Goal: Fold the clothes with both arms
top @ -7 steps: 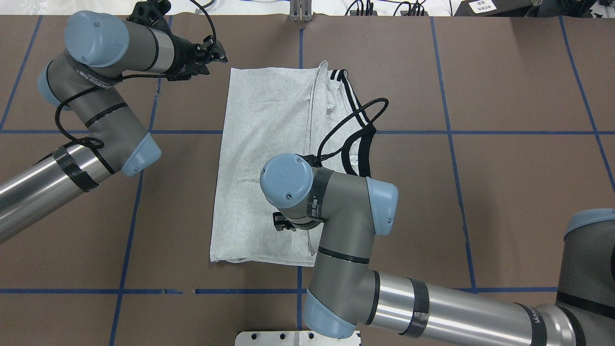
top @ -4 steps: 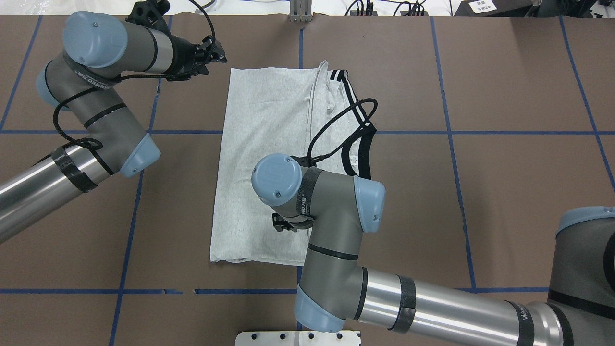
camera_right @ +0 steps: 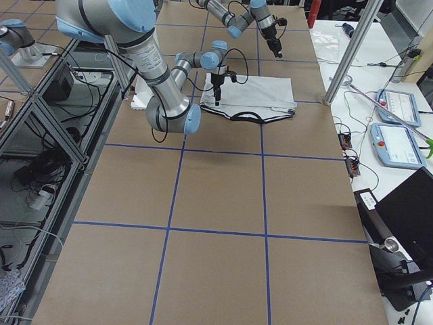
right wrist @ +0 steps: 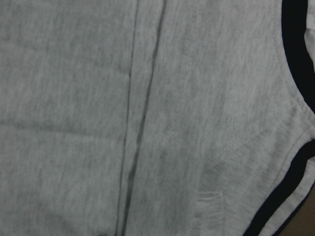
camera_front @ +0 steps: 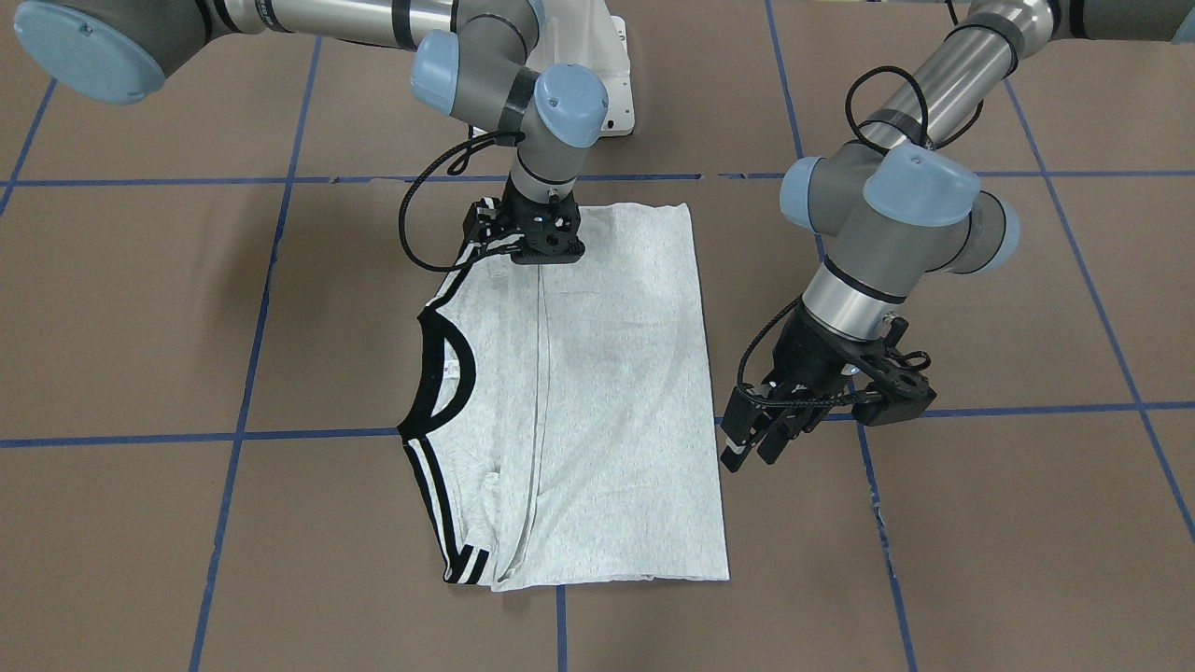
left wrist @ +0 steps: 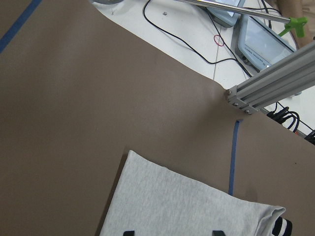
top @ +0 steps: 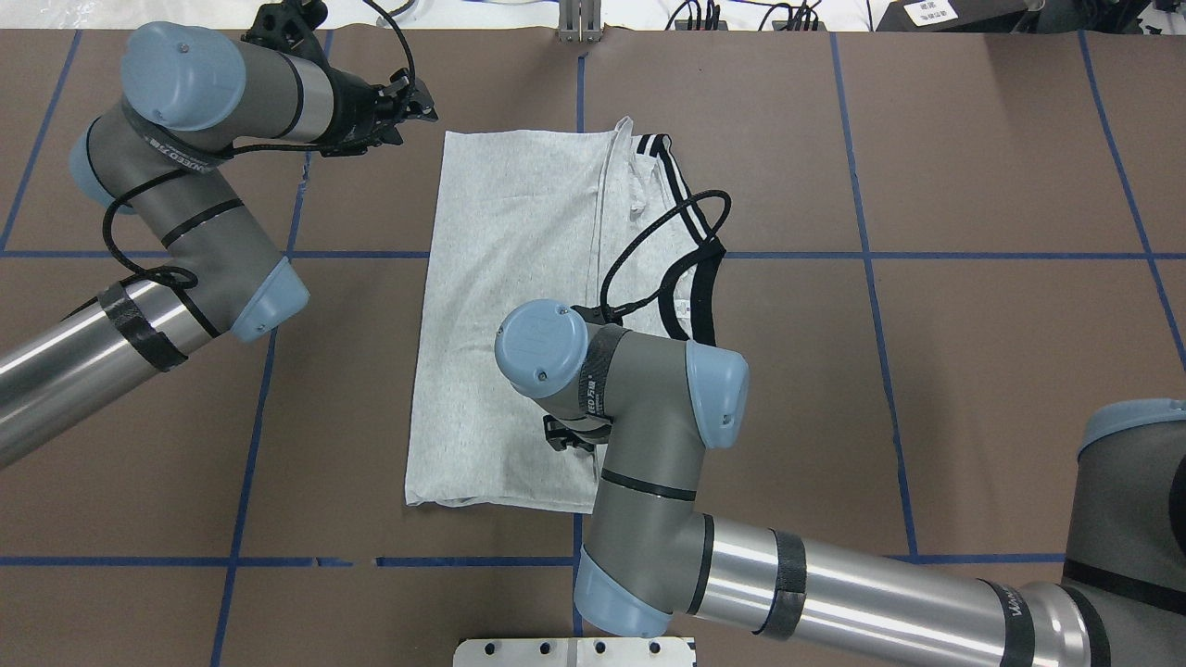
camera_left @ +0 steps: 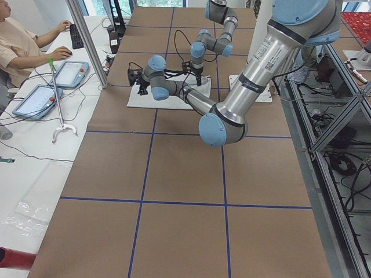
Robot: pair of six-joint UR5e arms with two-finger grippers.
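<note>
Your T-shirt (camera_front: 607, 373) lies flat near the middle of the table (camera_front: 980, 523), folded lengthwise into a long strip. Its black neckband (camera_front: 439, 373) and striped sleeve hems (camera_front: 439, 504) show along the side toward the right arm. The right pincer (camera_front: 534, 250) is planted straight down on the cloth at the end nearest the robot's base, just beside a striped hem. Its wrist camera sees mostly grey fabric at close range, so it is probably pinning or about to pick up that end. You cannot tell whether its jaws are apart or closed. The left pincer (camera_front: 752, 451) hangs just off the opposite long edge, toward the far end, partly open with nothing in it and tilted at the cloth. That looks like a ready stance for taking that corner. The next fold is likely crosswise, and both ends will need a hold so the strip does not skew.
</note>
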